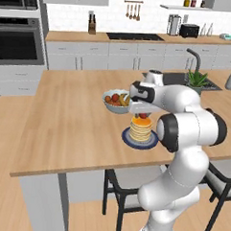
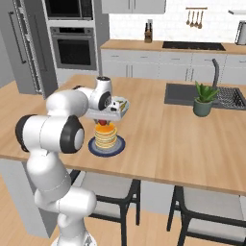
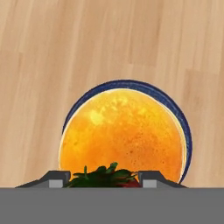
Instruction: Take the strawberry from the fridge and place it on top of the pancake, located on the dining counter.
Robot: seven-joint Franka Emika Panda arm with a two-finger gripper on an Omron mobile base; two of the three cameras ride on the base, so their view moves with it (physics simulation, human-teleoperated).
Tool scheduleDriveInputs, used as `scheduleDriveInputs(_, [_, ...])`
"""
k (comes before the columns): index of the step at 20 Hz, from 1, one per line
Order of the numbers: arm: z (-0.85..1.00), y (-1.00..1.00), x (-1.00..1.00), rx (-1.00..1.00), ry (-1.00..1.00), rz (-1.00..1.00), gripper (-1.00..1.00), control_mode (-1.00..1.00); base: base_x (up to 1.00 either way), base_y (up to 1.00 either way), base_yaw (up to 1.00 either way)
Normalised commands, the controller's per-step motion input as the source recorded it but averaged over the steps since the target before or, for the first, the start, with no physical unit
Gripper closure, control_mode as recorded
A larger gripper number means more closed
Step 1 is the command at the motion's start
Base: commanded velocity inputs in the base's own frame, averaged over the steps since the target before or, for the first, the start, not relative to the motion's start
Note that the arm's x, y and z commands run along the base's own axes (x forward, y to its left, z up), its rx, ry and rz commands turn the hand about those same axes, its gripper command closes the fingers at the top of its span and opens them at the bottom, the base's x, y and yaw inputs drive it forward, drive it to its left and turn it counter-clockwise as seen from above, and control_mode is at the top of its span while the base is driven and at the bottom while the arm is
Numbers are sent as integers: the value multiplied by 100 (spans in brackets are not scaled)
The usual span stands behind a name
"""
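Above the pancake (image 3: 122,138), your hand (image 3: 104,177) gripped the strawberry (image 1: 143,116); you needed to lower it straight and release only once it was centred on the stack.

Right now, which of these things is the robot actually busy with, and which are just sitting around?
Part of the job: strawberry, held by the gripper; pancake; dining counter.
Just lying about: fruit bowl, potted plant, knife block.

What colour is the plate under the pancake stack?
Dark blue. The plate shows best in the hand view, as a rim ringing the golden pancake.
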Motion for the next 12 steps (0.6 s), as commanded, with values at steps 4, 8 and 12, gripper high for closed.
scheduleDriveInputs(4, [-16, 0, 1, -1, 0, 0, 100, -100, 0, 0, 0])
scheduleDriveInputs(8, [-14, 0, 0, -1, 0, 0, 100, -100, 0, 0, 0])
scheduleDriveInputs(12, [-17, 0, 0, -1, 0, 0, 100, -100, 0, 0, 0])
